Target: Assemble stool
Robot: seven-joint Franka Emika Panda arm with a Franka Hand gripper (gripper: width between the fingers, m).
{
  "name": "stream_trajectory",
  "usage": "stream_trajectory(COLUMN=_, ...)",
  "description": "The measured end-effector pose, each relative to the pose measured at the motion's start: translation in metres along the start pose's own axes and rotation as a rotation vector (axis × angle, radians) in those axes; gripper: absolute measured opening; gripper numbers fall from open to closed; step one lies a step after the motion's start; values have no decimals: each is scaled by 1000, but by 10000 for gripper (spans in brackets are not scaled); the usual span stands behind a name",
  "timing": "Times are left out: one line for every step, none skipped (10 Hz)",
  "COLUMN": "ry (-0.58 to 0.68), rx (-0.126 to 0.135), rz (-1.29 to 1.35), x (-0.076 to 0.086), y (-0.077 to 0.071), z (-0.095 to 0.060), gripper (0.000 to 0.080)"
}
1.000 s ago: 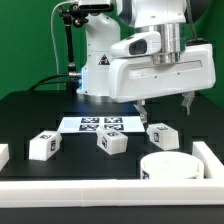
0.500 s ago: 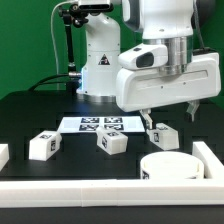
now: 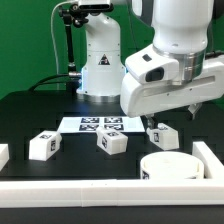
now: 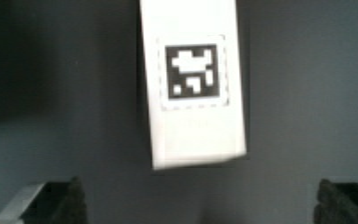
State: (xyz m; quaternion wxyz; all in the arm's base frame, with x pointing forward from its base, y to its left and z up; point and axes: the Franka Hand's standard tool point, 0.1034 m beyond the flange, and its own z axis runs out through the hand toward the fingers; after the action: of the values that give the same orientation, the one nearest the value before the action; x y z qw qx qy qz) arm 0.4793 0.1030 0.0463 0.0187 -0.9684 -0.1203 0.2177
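Nearest, behind the front rim bar [image 3: 90, 188], the round seat [image 3: 170, 165] lies on the black desk [image 3: 30, 110] at the exterior view's right. Behind it, three legs stand apart in a row: left leg [image 3: 42, 146], middle leg [image 3: 112, 143], right leg [image 3: 162, 135]. The pincer [image 3: 169, 116] hangs just above the right leg, fingers spread wide and gripping nothing; the marker board [image 3: 100, 125] lies farther back.

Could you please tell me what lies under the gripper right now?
One white stool leg lies on the dark table under the open gripper, its marker tag facing up, not gripped. The leg's underside and the table beneath it are hidden.
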Motion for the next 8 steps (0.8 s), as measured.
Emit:
stream_trajectory(ry=-73, rx=-3, rz=-11, x=-1, y=-1, z=1, gripper=649)
stream_trajectory(ry=-95, rx=1, rz=-11, x=2, y=-1, z=1, gripper=649)
stream_trajectory(ry=-96, rx=2, rz=-11, x=2, y=-1, z=2, gripper=649)
stream_trajectory(ry=-95, rx=2, rz=-12, x=3, y=-1, z=2, gripper=649)
stream_trajectory(ry=-95, rx=0, rz=-12, x=3, y=-1, z=2, gripper=649)
stream_trajectory(ry=-92, rx=-68, rz=-3, x=5, y=7, z=6, gripper=649)
stream_trajectory(ry=-95, rx=-87, rz=14, x=6, y=5, z=9, gripper=649)
stream_trajectory(ry=-97, rx=-84, rz=10, x=6, y=5, z=10, gripper=649)
